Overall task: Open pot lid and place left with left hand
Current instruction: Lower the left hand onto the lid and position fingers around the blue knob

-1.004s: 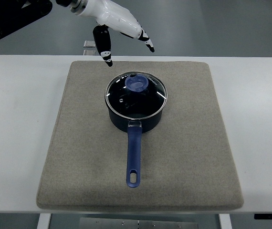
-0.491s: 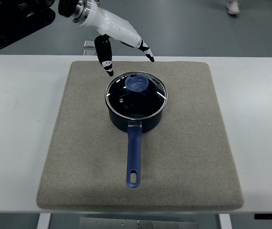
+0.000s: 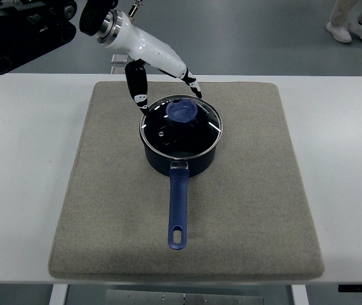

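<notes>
Near edge of the white table (image 3: 22,190): bare strip only, with the grey felt mat (image 3: 251,210) covering most of the top and reaching close to the near and far edges

Saucepan handle (image 3: 178,210): blue, runs straight toward the near edge of the mat, hanging hole at its tip. Pointing this way it sits clear of anything coming in from the far side, so it is no obstacle to a lift

Saucepan (image 3: 181,155): dark blue body, upright, a little toward the far side of the mat's centre. Plenty of open mat toward the left edge, which looks like the sensible set-down spot for the lid

Glass lid (image 3: 181,130): seated flat on the rim, metal band all round, not yet lifted. Blue knob (image 3: 181,112) stands on top, toward the far part of the lid as seen here; that is the only graspable feature

Left hand (image 3: 159,67): white shell, black-tipped fingers (image 3: 140,95) spread wide and holding nothing. Thumb hangs down near the lid's far-left rim, the other fingertips reach toward the far side of the knob. Contact with lid cannot be confirmed. Pose reads as a pre-grasp, digits parted to straddle the knob

Far left corner: black arm housing (image 3: 16,32) above the table edge

Far right, off the table: a person's feet (image 3: 352,25) on the floor

Right hand: not seen
</notes>
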